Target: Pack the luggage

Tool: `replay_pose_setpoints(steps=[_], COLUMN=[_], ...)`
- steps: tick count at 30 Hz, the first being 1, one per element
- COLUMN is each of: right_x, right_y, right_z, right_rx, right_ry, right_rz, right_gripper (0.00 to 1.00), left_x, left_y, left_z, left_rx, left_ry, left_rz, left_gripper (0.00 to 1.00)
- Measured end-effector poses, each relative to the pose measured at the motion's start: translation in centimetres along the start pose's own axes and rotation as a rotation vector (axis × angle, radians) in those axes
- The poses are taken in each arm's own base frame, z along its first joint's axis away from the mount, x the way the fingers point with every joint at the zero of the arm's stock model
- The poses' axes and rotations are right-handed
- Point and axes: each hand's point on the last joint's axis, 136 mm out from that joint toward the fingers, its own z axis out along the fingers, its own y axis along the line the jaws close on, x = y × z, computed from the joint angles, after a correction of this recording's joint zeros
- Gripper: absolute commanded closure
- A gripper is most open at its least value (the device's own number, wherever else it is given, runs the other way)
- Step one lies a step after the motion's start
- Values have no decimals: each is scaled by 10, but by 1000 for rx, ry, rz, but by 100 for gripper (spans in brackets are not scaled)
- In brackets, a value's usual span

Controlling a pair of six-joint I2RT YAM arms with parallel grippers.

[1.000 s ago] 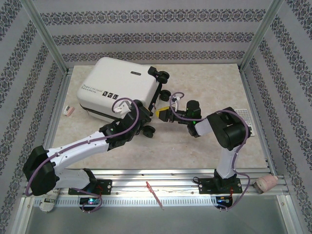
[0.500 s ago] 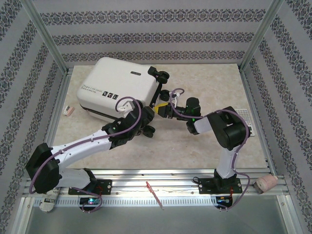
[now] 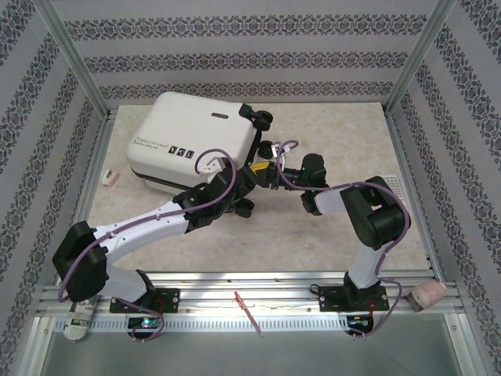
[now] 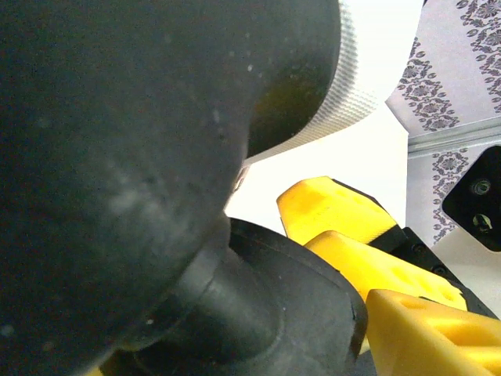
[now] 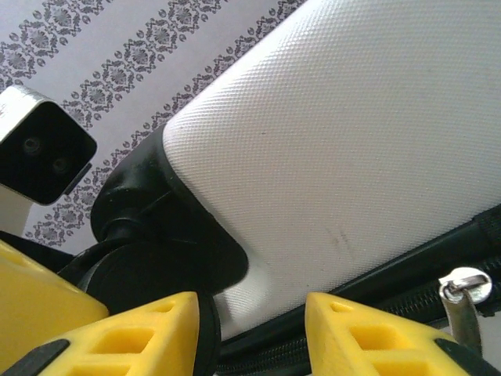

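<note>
The luggage is a closed white hard-shell case lying flat at the back left of the table, its black wheels facing right. My left gripper sits at its near right corner. In the left wrist view a black wheel looms between the widely parted jaws of that gripper. My right gripper comes in from the right, its yellow fingers beside that wheel. It is open, facing the white shell just above the zipper seam. A metal zipper pull hangs at its right.
A small pink and white item lies left of the case. A white gridded pad lies at the right edge. A pinkish roll and a red strip rest on the front rail. Frame posts stand at the back corners.
Both grippers have closed in on the wheel end of the case: the left arm reached forward and right, the right gripper rose beside the shell.
</note>
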Motion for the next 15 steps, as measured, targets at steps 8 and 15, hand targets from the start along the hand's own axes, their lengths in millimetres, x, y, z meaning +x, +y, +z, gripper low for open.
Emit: replay_pose_setpoints(steps=[8,15], right_x=[-1,-3], right_y=[3,-7], right_z=[1,-9], right_rx=[-12,25], right_ry=[-4,-26], right_rz=[0,52], right_gripper=[53,45], left_x=[4,18], left_y=[2,-1], left_z=[-7,-9], left_rx=[21,29], left_ry=[17,53], left_rz=[-25,-28], left_gripper=[23,22])
